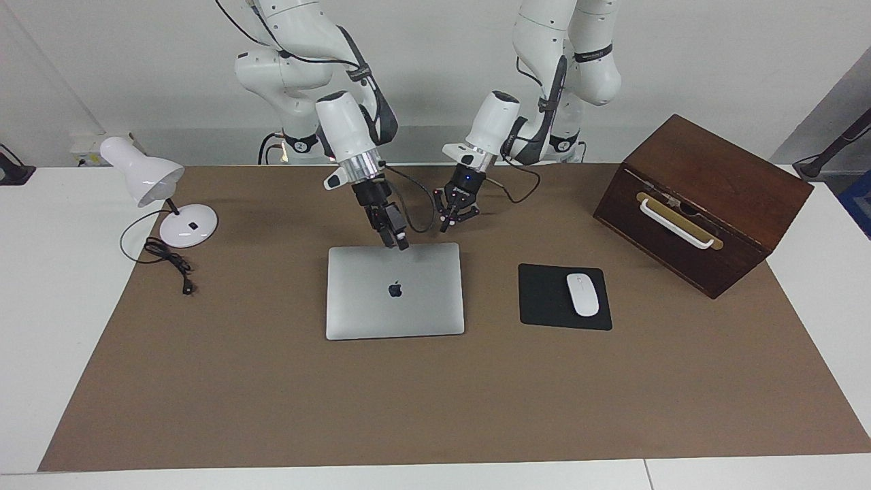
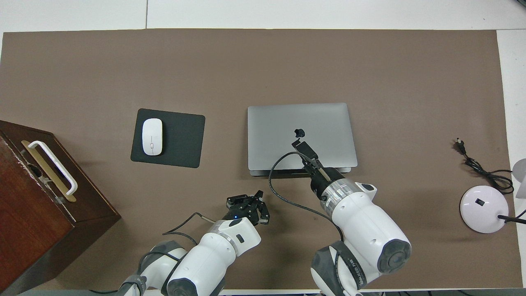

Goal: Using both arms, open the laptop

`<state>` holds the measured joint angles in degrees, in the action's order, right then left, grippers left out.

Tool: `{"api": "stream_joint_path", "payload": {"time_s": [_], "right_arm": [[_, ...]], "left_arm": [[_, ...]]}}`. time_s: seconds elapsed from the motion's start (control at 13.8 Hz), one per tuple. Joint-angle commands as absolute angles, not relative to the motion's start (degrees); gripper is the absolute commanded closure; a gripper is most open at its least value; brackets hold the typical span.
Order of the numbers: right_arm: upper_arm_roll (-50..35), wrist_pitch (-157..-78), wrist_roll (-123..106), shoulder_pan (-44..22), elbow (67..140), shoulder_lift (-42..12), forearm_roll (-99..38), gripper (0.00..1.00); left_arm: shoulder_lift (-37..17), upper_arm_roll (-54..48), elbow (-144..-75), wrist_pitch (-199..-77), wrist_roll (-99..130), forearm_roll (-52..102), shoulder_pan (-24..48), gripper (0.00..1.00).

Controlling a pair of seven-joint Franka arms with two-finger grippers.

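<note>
the thin silver-grey laptop [image 1: 395, 290] lay flat and fully closed on the brown table mat [image 1: 272, 395], mid-table, beside the black square mouse pad [image 1: 544, 299] carrying a white mouse [image 1: 582, 294]. lid not raised at all, so no opening was done as far as the pictures showed.

right gripper [image 1: 400, 242] sat over the laptop's edge nearest the robots, tip at or just above the lid; contact could not be told. fingertips were wide apart, nothing held. left gripper [image 1: 450, 220] hung over bare mat next to the laptop's robot-side corner, toward the left arm's end, fingers shut on nothing, clear of the laptop.

my read: approach stage only. left to do: one arm pins the base, the other gets under the lid edge and swings it up.

dark wooden box [image 1: 701, 204] with a white handle and white desk lamp [image 1: 163, 197] stood well apart at the table's ends, not involved.
</note>
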<state>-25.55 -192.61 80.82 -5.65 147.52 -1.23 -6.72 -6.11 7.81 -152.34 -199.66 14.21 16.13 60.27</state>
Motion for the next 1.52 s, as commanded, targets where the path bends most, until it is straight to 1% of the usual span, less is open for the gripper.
{"api": "stream_joint_path", "payload": {"time_s": [0.0, 0.29, 0.58, 0.72, 1.01, 1.23, 1.45], "right_arm": [[-25.8, -194.4, 78.6, -5.2, 146.9, -2.6, -8.0, 0.00], [-25.9, -194.3, 78.7, -5.3, 147.0, -2.5, -8.0, 0.00], [-25.8, -194.4, 77.7, -5.3, 146.4, -3.7, -8.0, 0.00], [-25.8, -194.1, 77.4, -5.1, 145.9, -4.0, -8.0, 0.00], [-25.8, -194.3, 76.7, -4.8, 145.5, -4.9, -8.0, 0.00], [-26.1, -194.6, 77.4, -5.1, 146.3, -4.0, -8.1, 0.00], [-26.3, -195.6, 79.5, -5.6, 147.9, -2.4, -8.1, 0.00]], "left_arm": [[-8.5, 7.6, -150.0, -200.7, 14.0, 16.7, 58.8, 1.00], [-10.9, 7.6, -147.6, -200.7, 13.4, 16.3, 57.2, 1.00], [-13.1, 7.6, -145.2, -200.7, 13.4, 16.2, 55.6, 1.00], [-13.3, 7.6, -144.9, -200.7, 13.2, 16.1, 55.5, 1.00], [-15.3, 7.5, -143.3, -200.7, 12.6, 10.6, 52.6, 1.00], [-15.4, 7.6, -142.8, -200.7, 12.6, 9.8, 52.2, 1.00], [-15.7, 7.5, -142.8, -200.7, 12.6, 3.1, 49.0, 1.00]]}}
